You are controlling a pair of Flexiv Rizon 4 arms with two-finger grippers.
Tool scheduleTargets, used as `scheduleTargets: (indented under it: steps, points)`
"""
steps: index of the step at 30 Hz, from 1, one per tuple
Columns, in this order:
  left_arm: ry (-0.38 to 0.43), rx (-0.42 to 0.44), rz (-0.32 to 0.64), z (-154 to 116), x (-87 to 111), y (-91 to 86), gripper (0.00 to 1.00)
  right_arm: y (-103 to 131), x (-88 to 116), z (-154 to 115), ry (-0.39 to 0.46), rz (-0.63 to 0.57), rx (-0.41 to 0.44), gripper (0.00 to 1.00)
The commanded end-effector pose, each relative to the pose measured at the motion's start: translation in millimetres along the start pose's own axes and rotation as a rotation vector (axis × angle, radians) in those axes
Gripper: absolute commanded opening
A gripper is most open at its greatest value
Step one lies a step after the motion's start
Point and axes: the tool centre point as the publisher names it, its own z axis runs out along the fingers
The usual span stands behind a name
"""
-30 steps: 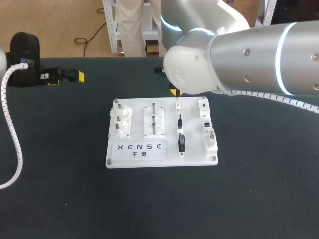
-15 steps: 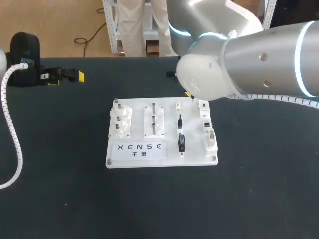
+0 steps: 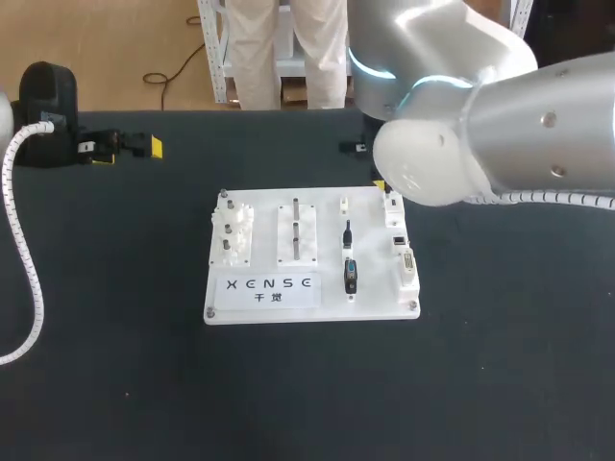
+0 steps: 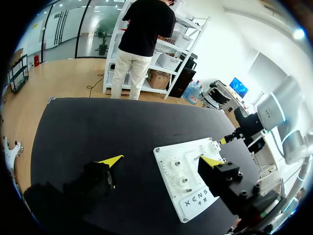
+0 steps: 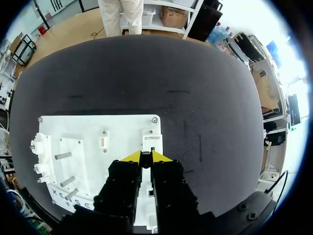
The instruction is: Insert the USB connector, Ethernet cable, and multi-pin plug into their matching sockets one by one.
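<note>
A: Where do the plugs lie on the white board [image 3: 332, 307]?

B: In a line down its right half, running twelve to six in the head view. An empty white holder [image 3: 343, 204] is at the far end and a thin black connector [image 3: 347, 233] is in the middle. The multi-pin plug [image 3: 351, 276] is nearest the robot. The socket column [image 3: 407, 261] runs parallel, just at three o'clock of them, along the board's right edge.

A: And the right gripper [image 5: 145, 156]?

B: It hangs over the far end of that socket column. Its wrist view shows the yellow tips held a little apart by a black plug, with the far socket block [image 5: 152, 140] just ahead of them.

A: So which way to another plug?

B: Toward nine o'clock, a short sidestep. The plugs' long axes run twelve to six, so the fingers would probably have to close in from three and nine.

A: The left gripper [image 4: 161, 160]?

B: Spread wide, holding nothing, well off at ten o'clock of the board. The right one is plainly nearer.
</note>
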Motion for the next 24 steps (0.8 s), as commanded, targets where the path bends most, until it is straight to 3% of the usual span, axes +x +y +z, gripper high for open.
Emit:
scheduleTargets:
  steps: [1,24]
  points:
    - [0.0,0.0,0.0,0.0,0.0,0.0,1.0,-3.8,1.6,1.7,0.004,0.004,0.002,0.0]
    - [0.0,0.0,0.0,0.0,0.0,0.0,1.0,-10.8,3.5,4.3,0.012,0.02,0.006,0.0]
